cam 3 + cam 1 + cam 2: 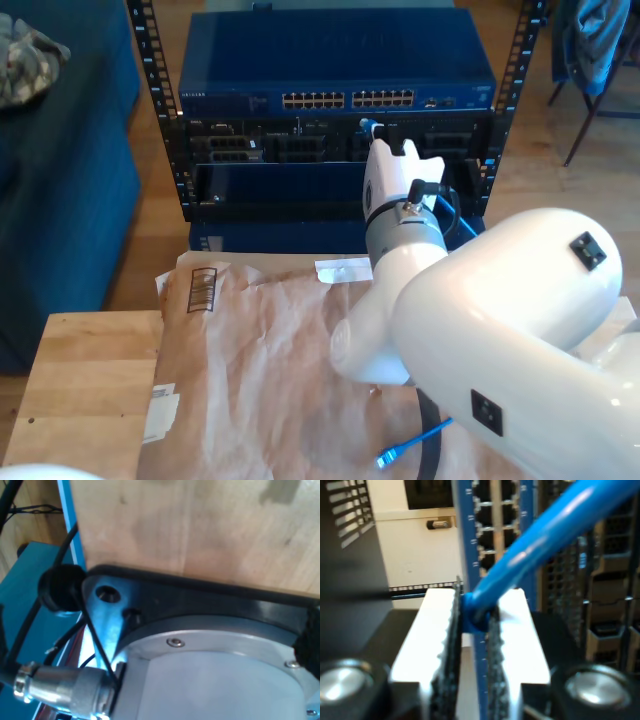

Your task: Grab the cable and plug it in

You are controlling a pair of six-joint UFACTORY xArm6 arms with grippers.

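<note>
The bright blue cable runs down between the white fingers of my second gripper, which is shut on it close in front of a column of network ports. The plug past the fingers is hidden. In the exterior view, my second gripper reaches into the rack just below the blue switch, with a bit of blue cable at its tip. The cable's other end lies on the brown paper under the arm.
Brown paper covers the wooden table in front of the rack. A white label lies at the paper's far edge. The first wrist view looks at an arm's round base, its metal connector and the wooden tabletop.
</note>
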